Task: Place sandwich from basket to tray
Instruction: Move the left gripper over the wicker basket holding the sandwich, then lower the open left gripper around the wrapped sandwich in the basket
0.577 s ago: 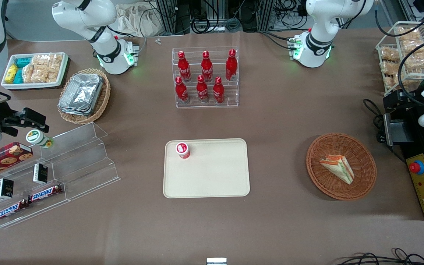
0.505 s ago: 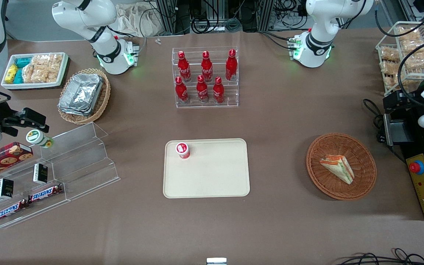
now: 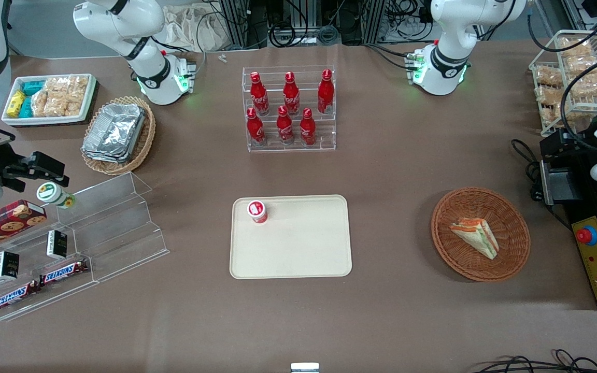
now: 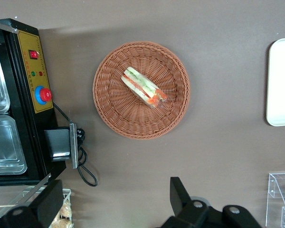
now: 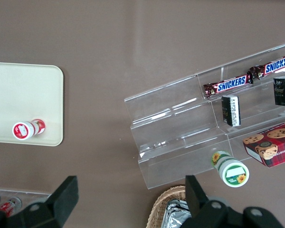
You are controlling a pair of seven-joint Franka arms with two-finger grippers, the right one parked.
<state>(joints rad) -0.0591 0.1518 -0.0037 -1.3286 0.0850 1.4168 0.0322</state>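
The sandwich, a white-bread wedge with orange and green layers, lies in the round reddish-brown wicker basket toward the working arm's end of the table. The left wrist view looks down on the sandwich and the basket from high above. My gripper hangs open and holds nothing, well above the brown table, over a spot farther from the front camera than the basket. The cream tray lies flat at the table's middle, and one edge of the tray shows in the left wrist view.
A small red-capped bottle stands on one corner of the tray. A black control box with a red button sits beside the basket, with a looped cable near it. A rack of red cola bottles stands farther back. A clear stepped shelf is toward the parked arm's end.
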